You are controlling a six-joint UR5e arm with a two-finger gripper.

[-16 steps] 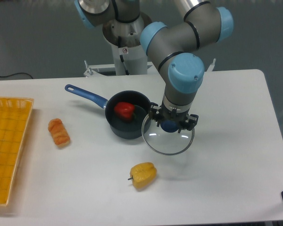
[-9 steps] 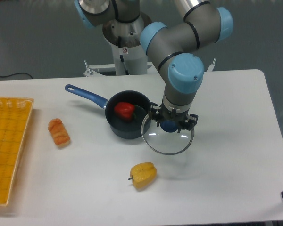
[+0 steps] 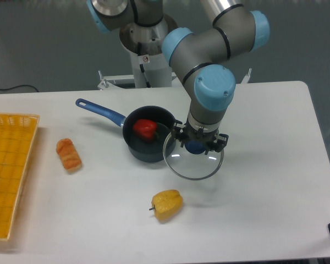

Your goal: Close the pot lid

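Nearest the camera, a yellow pepper point(image 3: 166, 204) lies on its side on the white table point(image 3: 264, 209), its short stem pointing left. At the far left, the yellow mesh tray point(image 3: 8, 170) runs along the table edge and is cut off by the frame; something pale orange shows at its left border, too little of it visible to name. Just right of the tray, well apart from the pepper, an orange ridged item point(image 3: 69, 154) rests on the table. Further back and to the right, the pot lid point(image 3: 193, 161) hangs well above the table, close to level, its clear glass showing the white surface beneath and a faint shadow lying below it. The end effector point(image 3: 196, 146) comes straight down onto the lid's dark blue knob, its two fingers pinched on the knob from either side. The lid's left rim overlaps the right edge of the pot point(image 3: 149, 141) in this view, and most of the disc sits to the right of and nearer than the pot, so the opening is uncovered. The pot stands upright on the table with a red pepper point(image 3: 145, 128) inside, and its bright blue handle point(image 3: 100, 111) reaches back and to the left. Behind it all, the grey arm with light blue joint caps point(image 3: 214, 88) rises to its base at the table's far edge.
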